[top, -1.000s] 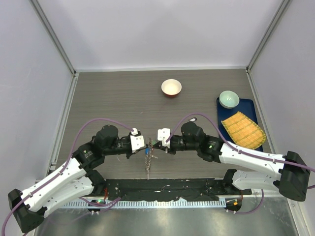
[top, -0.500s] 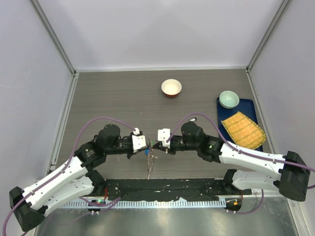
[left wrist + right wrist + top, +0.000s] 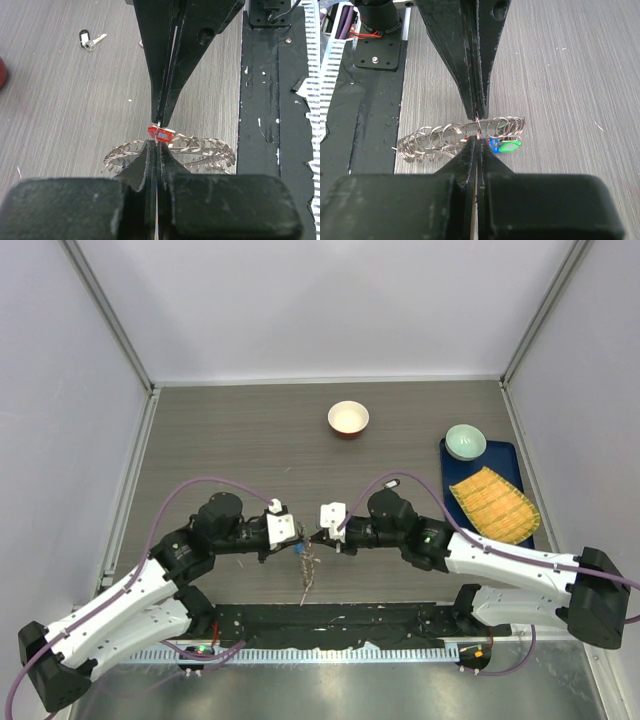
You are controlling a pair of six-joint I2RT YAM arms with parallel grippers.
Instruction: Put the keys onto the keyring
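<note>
My left gripper [image 3: 298, 534] and right gripper [image 3: 314, 534] meet tip to tip above the table's near middle, both shut. The keyring [image 3: 305, 575], a grey band fringed with small silver rings, hangs edge-on below them. In the left wrist view the left gripper [image 3: 157, 145] pinches the keyring, with a red-headed key [image 3: 160, 134] just beyond. In the right wrist view the right gripper [image 3: 477, 138] nips a small ring of the keyring [image 3: 440, 136]. A blue key [image 3: 494, 145] and a green key [image 3: 510, 146] hang on it. A black-headed key [image 3: 89, 41] lies loose on the table.
A red-and-cream bowl [image 3: 348, 418] stands at the back middle. At the right, a blue tray [image 3: 505, 462] carries a pale green bowl [image 3: 465, 441] and a yellow mat [image 3: 493, 503]. A black strip [image 3: 330, 620] runs along the near edge between the arm bases.
The hanging keyring has swung slightly below the grippers. Both grippers stay shut and touching at the same spot.
</note>
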